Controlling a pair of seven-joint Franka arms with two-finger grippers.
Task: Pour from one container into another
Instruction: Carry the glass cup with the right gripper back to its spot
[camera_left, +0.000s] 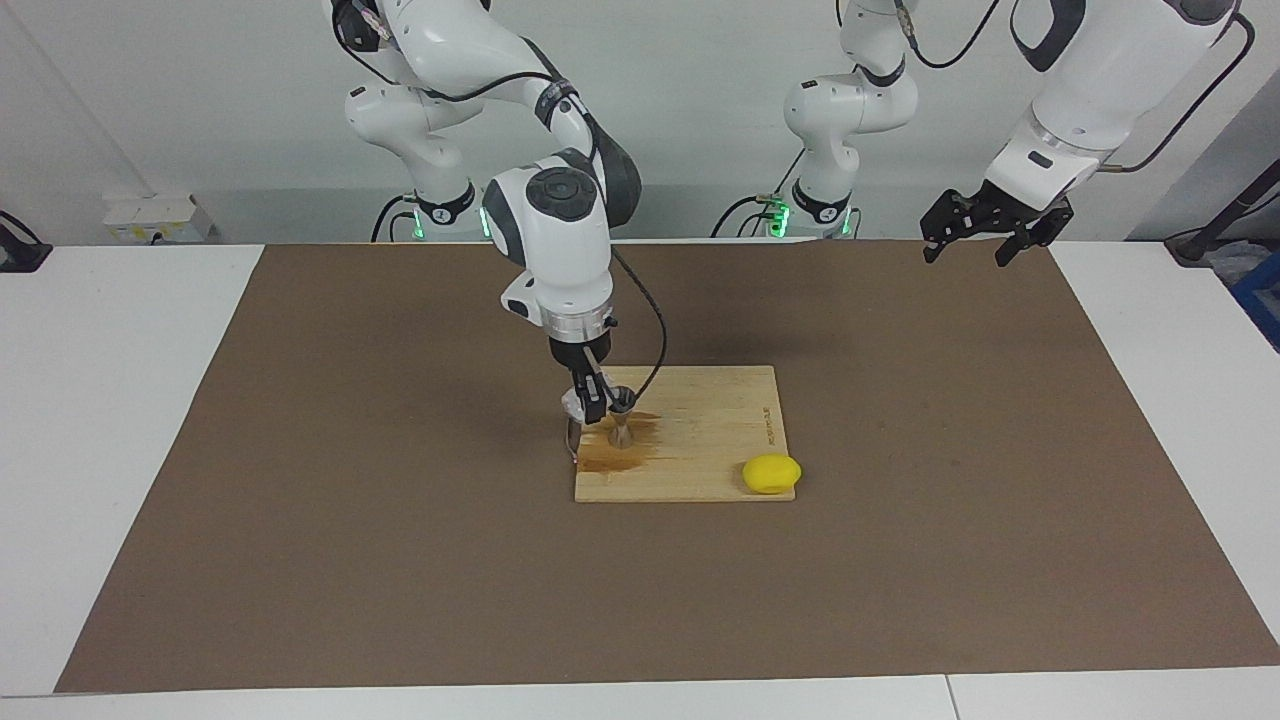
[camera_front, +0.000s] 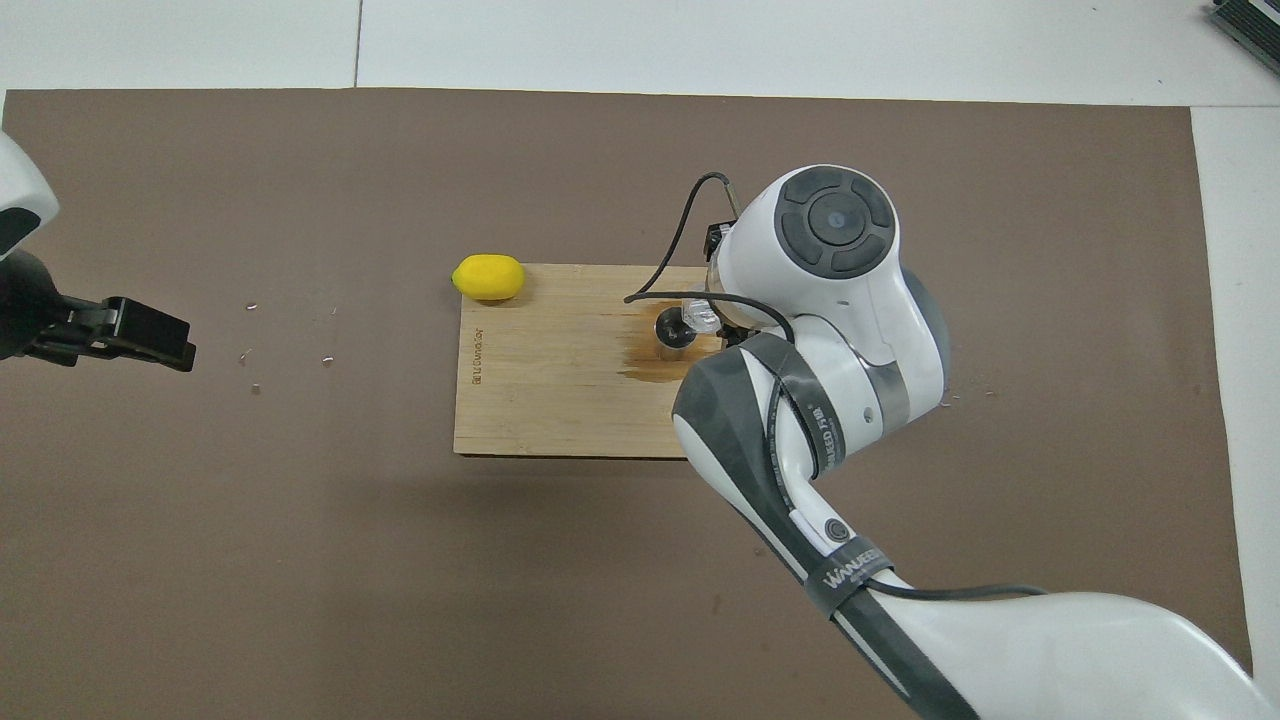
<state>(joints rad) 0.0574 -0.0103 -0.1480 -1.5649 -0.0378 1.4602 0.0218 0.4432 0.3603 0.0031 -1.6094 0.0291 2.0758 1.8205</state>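
Yellow lemon (camera_left: 771, 473) — tan, stained board (camera_left: 710, 420)

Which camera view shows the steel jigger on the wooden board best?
The facing view: the jigger stands upright on the board, its hourglass side and narrow waist visible. The overhead view shows only its round mouth, beside the glass cup in the right gripper.

White arms (camera_left: 545, 215), black cables
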